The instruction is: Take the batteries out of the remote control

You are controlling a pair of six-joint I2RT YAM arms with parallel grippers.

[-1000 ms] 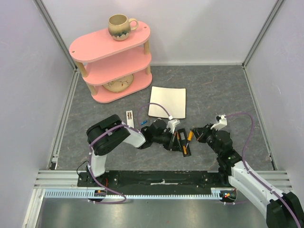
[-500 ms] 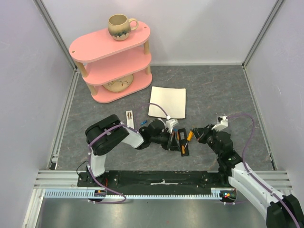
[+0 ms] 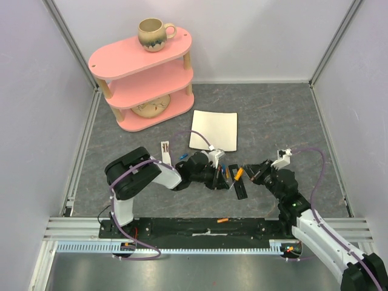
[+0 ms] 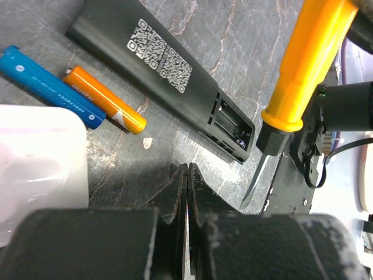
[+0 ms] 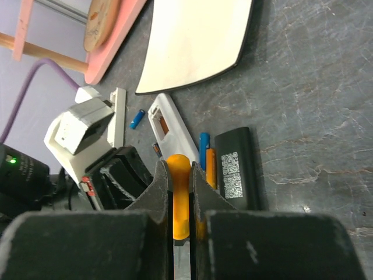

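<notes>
**Done.** The black remote (image 4: pixel 157 73) lies back-up on the mat (image 4: pixel 250 35) with its cover off. Its bay (image 4: pixel 232 125) shows bare contacts and no cell, so I judge this unit unloaded. A blue cell (image 4: pixel 46 84) and an orange cell (image 4: pixel 105 108) lie side by side, touching, on the mat just beside the remote's long edge.

**Outstanding.** The white remote (image 5: pixel 175 134), next to those cells, is also open. Something orange sits in its recess. I take it for a cell not yet removed, though it is too small to be sure. A second blue cell (image 5: pixel 137 118) lies loose farther off, near a white strip (image 5: pixel 119 116) that looks like a cover.

**Grippers.** My left gripper (image 4: pixel 187 172) has its fingers pressed together on nothing, low over the mat near the bay end. My right gripper (image 5: pixel 179 166) pinches the screwdriver (image 4: pixel 306 64) by the handle, its tip pointing down just beside that same end.

**Materials.**
- Black remote: matt plastic, a long flat bar with a white printed code label.
- Cells: thin, smooth cylinders in glossy wrap, and likely to roll.
- Screwdriver: smooth orange plastic handle, black collar, slim steel blade.
- Mat: grey, stone-veined, slightly rough.
</notes>
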